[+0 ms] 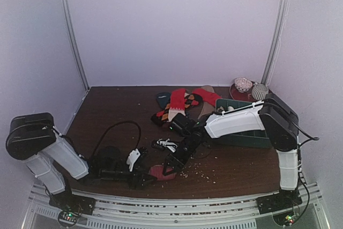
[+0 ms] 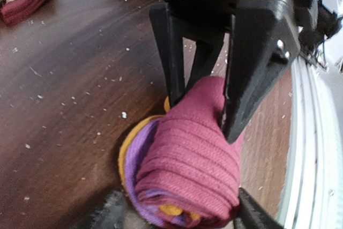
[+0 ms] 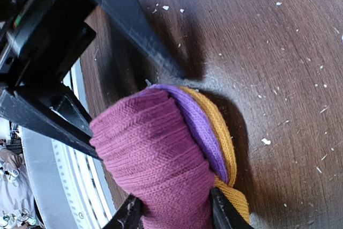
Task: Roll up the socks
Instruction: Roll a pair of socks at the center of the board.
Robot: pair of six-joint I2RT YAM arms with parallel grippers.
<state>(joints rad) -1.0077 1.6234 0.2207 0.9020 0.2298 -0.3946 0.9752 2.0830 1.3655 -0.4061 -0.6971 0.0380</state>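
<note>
Looking from above, the rolled sock (image 1: 159, 172) lies on the table (image 1: 107, 111) near its front edge, with the left gripper (image 1: 148, 177) and right gripper (image 1: 168, 168) equally close. Left wrist: right fingers (image 2: 252, 79) clench the roll's far end, its axis running toward them. Right wrist: left fingers (image 3: 134, 30) straddle it, seemingly released. No legible writing.

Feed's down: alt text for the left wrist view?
A rolled magenta ribbed sock with purple and orange bands lies on the dark wooden table, its far end pinched by the right gripper. The left gripper straddles its near end.
</note>
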